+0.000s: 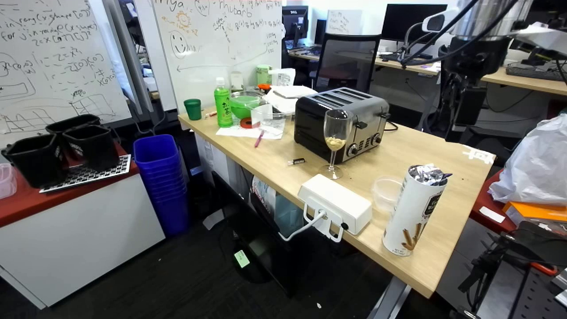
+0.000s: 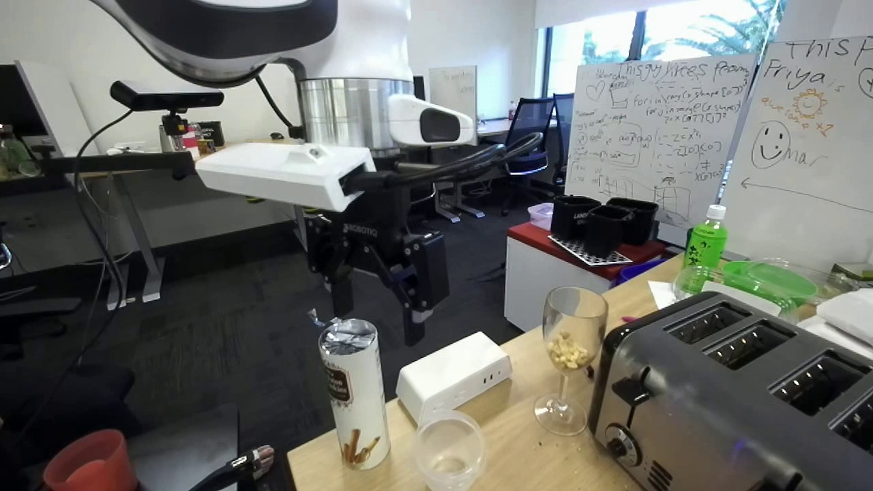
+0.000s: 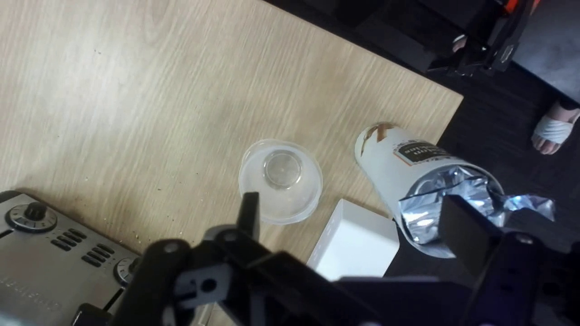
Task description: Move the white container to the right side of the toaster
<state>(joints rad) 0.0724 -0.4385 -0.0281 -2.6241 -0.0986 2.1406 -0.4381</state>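
The white container [image 1: 413, 212], judged to be the tall canister, is being found upright near the table [image 1: 434, 241] corner, with the white box [image 2: 450, 375] and the clear cup [image 3: 281, 185] near it but apart. The gripper [image 3: 355, 215] is being shown empty above the table, its fingers [image 3: 466, 235] spread; in the wrist view the foil [image 3: 423, 217] in the canister's mouth is being partly covered by one finger, but the canister is not being straddled. The approach is being judged the step in hand, transfer to the toaster [image 1: 365, 133] being outstanding. For the next move, sideways centring over the canister is being called for, then descent until its wall is being bracketed, then closure. Which side is being meant by "right" is being left unsettled by the views.
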